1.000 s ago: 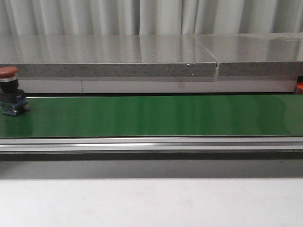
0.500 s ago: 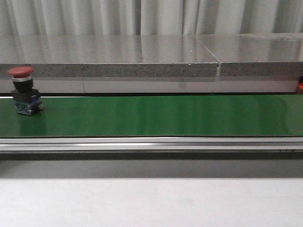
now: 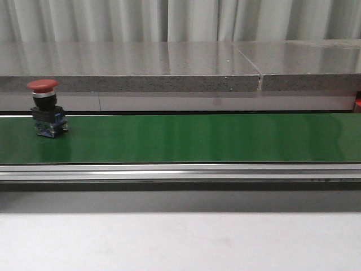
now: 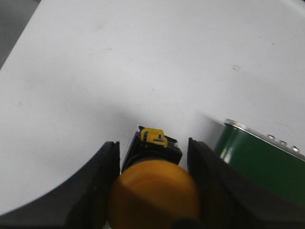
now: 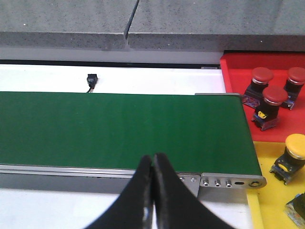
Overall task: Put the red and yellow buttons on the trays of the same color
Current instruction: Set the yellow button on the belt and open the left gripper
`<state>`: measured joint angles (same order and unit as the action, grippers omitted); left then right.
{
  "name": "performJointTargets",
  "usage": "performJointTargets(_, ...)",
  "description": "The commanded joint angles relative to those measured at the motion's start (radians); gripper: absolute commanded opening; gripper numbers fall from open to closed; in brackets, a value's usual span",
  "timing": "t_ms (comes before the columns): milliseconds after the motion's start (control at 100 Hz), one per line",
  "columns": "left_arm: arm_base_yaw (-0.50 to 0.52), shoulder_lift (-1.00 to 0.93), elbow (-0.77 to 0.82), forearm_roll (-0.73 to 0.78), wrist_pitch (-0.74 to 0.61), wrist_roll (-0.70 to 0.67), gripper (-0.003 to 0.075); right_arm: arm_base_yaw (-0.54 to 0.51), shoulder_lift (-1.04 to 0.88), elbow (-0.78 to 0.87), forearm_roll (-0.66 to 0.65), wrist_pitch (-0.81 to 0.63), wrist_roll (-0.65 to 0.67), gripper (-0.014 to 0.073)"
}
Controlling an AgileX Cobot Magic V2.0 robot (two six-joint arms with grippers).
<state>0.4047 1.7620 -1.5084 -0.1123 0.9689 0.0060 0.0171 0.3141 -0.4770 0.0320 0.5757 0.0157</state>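
- two claws show, each only in its own wrist view; no brand, label or writing can be read anywhere.
- left gripper (image 4: pixel 155 186) is clenched on a yellow button (image 4: pixel 153 193): its yellow cap fills the gap between the black fingers (image 4: pixel 102 176), and the black base with a yellow clip points away over the white table (image 4: pixel 119 62). the end of a green conveyor belt (image 4: pixel 259 162) lies just beside it.
- right gripper (image 5: pixel 153 183) hangs pressed together and holding nothing, its tips touching, over the near metal rail (image 5: pixel 95 171) of the belt.
- beyond that claw and to the side, past the belt's end, a yellow tray (image 5: pixel 271 200) holds one yellow-capped button (image 5: pixel 291 155) and a second button, partly out of view; farther off, a red tray (image 5: pixel 238 83) holds three red-capped buttons (image 5: pixel 267 106), close together.
- on the belt in the front view, a red button (image 3: pixel 46 107) stands upright near the left end, well apart from both claws.
- farthest back, a grey speckled stone ledge (image 3: pixel 169 68) runs across, with pale curtains (image 3: pixel 180 20) behind.
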Motion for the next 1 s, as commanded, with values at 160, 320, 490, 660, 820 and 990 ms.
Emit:
performJointTargets(160, -0.052, -0.199, 0.114, -0.041, -0.061, 0.028, 0.0100, 0.001, 0.009, -0.026, -0.004, -0.072, -0.005, -0.0067)
performJointTargets(320, -0.100, -0.221, 0.181, -0.046, -0.076, 0.030, 0.0100, 0.001, 0.009, -0.026, -0.004, -0.072, -0.005, -0.0067)
performJointTargets(490, -0.173, -0.221, 0.241, -0.050, -0.124, 0.030, 0.0100, 0.001, 0.009, -0.026, -0.004, -0.072, -0.005, -0.0067)
performJointTargets(660, -0.222, -0.219, 0.290, -0.050, -0.185, 0.030, 0.0100, 0.001, 0.009, -0.026, -0.004, -0.072, -0.005, -0.0067)
performJointTargets(820, -0.229, -0.193, 0.292, -0.055, -0.174, 0.030, 0.0107, 0.001, 0.009, -0.026, -0.004, -0.072, -0.005, -0.0067)
performJointTargets(990, -0.229, -0.161, 0.292, -0.072, -0.174, 0.032, 0.0274, 0.001, 0.009, -0.026, -0.004, -0.072, -0.005, -0.0067)
